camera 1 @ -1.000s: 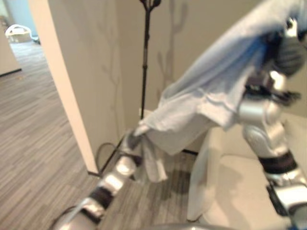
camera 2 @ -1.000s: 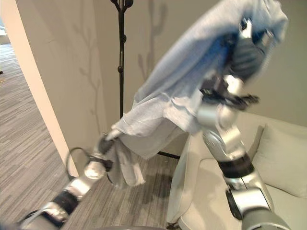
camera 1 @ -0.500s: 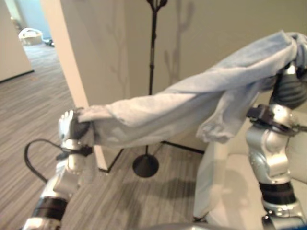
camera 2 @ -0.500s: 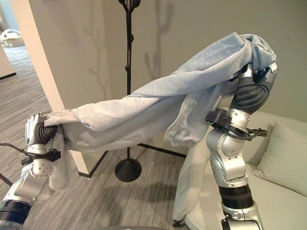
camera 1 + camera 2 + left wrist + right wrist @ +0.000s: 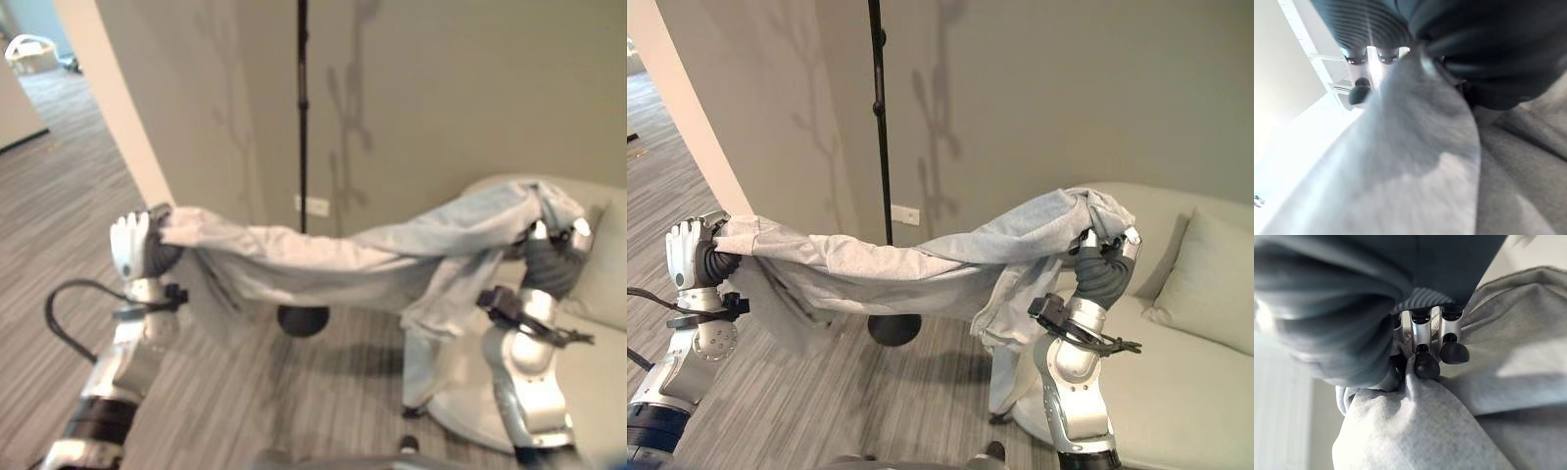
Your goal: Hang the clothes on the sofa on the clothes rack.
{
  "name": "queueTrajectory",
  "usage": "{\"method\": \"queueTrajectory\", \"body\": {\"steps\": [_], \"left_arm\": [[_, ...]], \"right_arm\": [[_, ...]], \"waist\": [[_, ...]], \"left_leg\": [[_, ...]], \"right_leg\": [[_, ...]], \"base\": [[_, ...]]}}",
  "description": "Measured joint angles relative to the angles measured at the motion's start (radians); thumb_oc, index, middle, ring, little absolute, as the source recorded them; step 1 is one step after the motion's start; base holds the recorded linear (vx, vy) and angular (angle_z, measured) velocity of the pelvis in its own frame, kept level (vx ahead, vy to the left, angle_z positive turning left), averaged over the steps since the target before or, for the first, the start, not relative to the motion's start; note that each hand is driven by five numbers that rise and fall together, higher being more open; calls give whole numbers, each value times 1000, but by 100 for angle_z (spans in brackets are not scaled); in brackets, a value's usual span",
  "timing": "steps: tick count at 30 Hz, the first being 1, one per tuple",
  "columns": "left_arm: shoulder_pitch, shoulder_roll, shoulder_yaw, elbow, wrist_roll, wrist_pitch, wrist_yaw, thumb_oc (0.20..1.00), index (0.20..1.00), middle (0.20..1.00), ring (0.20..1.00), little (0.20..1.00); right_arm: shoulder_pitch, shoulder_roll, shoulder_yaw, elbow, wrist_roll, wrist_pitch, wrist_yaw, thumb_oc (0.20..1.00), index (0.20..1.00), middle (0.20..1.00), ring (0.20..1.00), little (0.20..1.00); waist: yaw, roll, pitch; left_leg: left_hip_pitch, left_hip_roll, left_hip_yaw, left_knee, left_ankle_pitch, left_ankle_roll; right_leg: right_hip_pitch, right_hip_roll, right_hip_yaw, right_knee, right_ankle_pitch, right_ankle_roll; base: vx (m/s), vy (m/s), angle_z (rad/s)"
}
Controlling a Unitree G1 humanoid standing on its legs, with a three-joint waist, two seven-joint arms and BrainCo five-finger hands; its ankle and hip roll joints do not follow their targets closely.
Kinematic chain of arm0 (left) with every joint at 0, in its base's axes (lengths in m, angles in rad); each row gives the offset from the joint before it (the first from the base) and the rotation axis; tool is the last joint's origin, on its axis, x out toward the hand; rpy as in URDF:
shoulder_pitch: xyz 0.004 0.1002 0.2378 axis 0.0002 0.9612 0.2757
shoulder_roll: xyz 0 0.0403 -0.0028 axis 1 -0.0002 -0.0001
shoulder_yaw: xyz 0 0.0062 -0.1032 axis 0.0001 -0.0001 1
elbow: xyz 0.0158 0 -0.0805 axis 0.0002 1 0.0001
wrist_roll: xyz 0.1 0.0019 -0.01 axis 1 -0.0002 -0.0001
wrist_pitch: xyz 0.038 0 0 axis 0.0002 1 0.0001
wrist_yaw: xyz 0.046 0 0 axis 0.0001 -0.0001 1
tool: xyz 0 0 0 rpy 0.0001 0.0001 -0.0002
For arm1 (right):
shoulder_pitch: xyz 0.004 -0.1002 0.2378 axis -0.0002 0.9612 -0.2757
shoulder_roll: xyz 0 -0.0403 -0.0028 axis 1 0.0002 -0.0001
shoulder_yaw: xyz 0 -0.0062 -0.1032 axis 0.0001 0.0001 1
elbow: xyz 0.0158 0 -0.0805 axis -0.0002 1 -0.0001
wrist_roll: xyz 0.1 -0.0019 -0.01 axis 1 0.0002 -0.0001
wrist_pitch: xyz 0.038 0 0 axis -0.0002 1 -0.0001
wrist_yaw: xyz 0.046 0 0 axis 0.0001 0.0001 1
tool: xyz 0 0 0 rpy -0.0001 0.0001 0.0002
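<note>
A light grey zip-up garment (image 5: pixel 921 259) hangs stretched between my two raised hands, sagging in the middle. My left hand (image 5: pixel 688 257) is shut on one end of the cloth at the left. My right hand (image 5: pixel 1104 264) is shut on the other end, above the sofa's edge; its fingers (image 5: pixel 1426 345) curl into the grey fabric (image 5: pixel 1420 426). A loose flap with the zip dangles below the right end. The black pole of the clothes rack (image 5: pixel 881 147) rises behind the garment, its round base (image 5: pixel 894 329) on the floor under it.
A pale sofa (image 5: pixel 1205 362) with a cushion (image 5: pixel 1215 284) fills the right side. A beige wall (image 5: pixel 1038 98) stands behind the rack, with a white socket plate (image 5: pixel 905 213) low on it. A wall corner (image 5: pixel 108 108) juts out at the left, beside a striped grey carpet (image 5: pixel 49 225).
The left hand rose with the garment, and the right one came down from high above the sofa to about chest height. The cloth now sags lower, and the camera tilted down.
</note>
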Motion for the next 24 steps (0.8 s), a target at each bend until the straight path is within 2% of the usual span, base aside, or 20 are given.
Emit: {"method": "queueTrajectory", "body": {"steps": [1, 2, 3, 5, 7, 8, 11, 12, 16, 19, 21, 22, 23, 24], "left_arm": [[-4, -17, -4, -13, -1, 0, 3, 200, 200, 200, 200, 200], [-2, -27, -4, -21, 0, -4, 3, 200, 200, 200, 200, 200], [0, -31, 5, -31, 1, -4, 3, 200, 200, 200, 200, 200], [14, -41, 44, -52, 1, -3, 5, 200, 200, 200, 200, 200], [15, -22, 56, -64, 1, -3, 5, 200, 200, 200, 200, 200], [17, -19, 56, -66, 3, -2, 6, 200, 200, 200, 200, 200], [18, -20, 45, -66, 39, -2, 6, 200, 200, 200, 200, 200], [14, -20, 32, -66, 40, -1, 6, 200, 200, 200, 200, 200], [-8, -26, -9, -52, 78, 0, 6, 200, 200, 200, 200, 200], [-42, -36, -29, -28, 77, 0, 0, 200, 200, 200, 200, 200], [-96, -37, -65, 20, 77, -3, -18, 200, 200, 200, 200, 200], [-153, -23, -108, 40, 76, 3, -30, 200, 200, 200, 200, 200], [-185, -25, -144, 39, 78, -4, -39, 200, 200, 200, 200, 200], [-194, -37, -168, 38, 77, -9, -43, 200, 200, 200, 200, 200]], "right_arm": [[-5, -17, -15, -6, 0, -3, 1, 200, 200, 200, 200, 200], [1, -29, -25, -7, 1, -2, -1, 200, 200, 200, 200, 200], [8, -36, -26, -4, 0, 2, -4, 200, 200, 200, 200, 200], [3, -47, -25, -5, -2, 3, -9, 200, 200, 200, 200, 200], [2, -46, -26, -12, -4, 2, -17, 200, 200, 200, 200, 200], [-7, -50, -28, -13, -14, 3, -23, 200, 200, 200, 200, 200], [-11, -52, -27, -13, -43, 3, -29, 200, 200, 200, 200, 200], [-12, -52, -27, -11, -49, 3, -35, 200, 200, 200, 200, 200], [-46, -57, -24, 2, -108, 8, -45, 200, 200, 200, 200, 200], [-63, -93, -18, 21, -140, 20, -45, 200, 200, 200, 200, 200], [-104, -126, -13, 85, -159, 23, -45, 200, 200, 200, 200, 200], [-130, -137, -18, 114, -159, 27, -50, 200, 200, 200, 200, 200], [-155, -150, -16, 131, -162, 32, -58, 200, 200, 200, 200, 200], [-175, -153, -15, 135, -171, 35, -58, 200, 200, 200, 200, 200]], "waist": [[4, 27, 8], [6, 45, 6], [10, 64, 0], [15, 77, -8], [9, 47, -29], [7, 44, -31], [-12, 29, -44], [-19, 45, -36], [-33, 57, -45], [-31, 71, -51], [-21, 79, -52], [-25, 56, -46], [-26, 49, -41], [-9, 36, -41]], "left_leg": [[-36, -5, 7, 104, -25, 31], [-40, -10, 22, 153, -75, 48], [-21, -6, 29, 124, -103, 37], [49, 4, 72, 14, -98, 36], [72, -5, 87, -27, -79, 26], [83, 2, 93, -28, -59, 28], [98, -1, 94, -45, -41, 26], [97, 2, 95, -44, -38, 22], [113, 11, 97, -69, -33, 13], [148, 48, 103, -82, -20, -7], [144, 91, 98, -55, -12, -64], [52, 101, 79, 87, -13, -70], [-42, 114, 56, 231, 22, -106], [-83, 120, 42, 296, 73, -122]], "right_leg": [[2, 0, -3, -1, -11, 11], [2, 7, -1, -8, -10, 13], [14, 14, 6, -30, -1, 27], [37, 37, -4, -26, 10, 25], [58, 57, -13, -29, 7, 9], [71, 66, -3, -47, 14, -21], [80, 72, -1, -41, 13, -24], [78, 71, -1, -40, 10, -23], [89, 87, 0, -69, 11, -27], [149, 133, -3, -134, 29, -50], [155, 192, -11, -110, -5, -88], [136, 217, 0, -86, -51, -136], [118, 213, -2, -75, -57, -142], [117, 213, 4, -81, -56, -149]], "base": [[68, -4, -8], [54, -20, -28], [55, -24, -44], [83, -56, -65], [92, -97, -48], [42, -62, -26], [33, -126, -7], [128, -173, -4], [179, -210, -2], [135, -230, -9], [135, -256, 5], [62, -132, 38], [75, -90, 26], [91, -33, -3]]}}
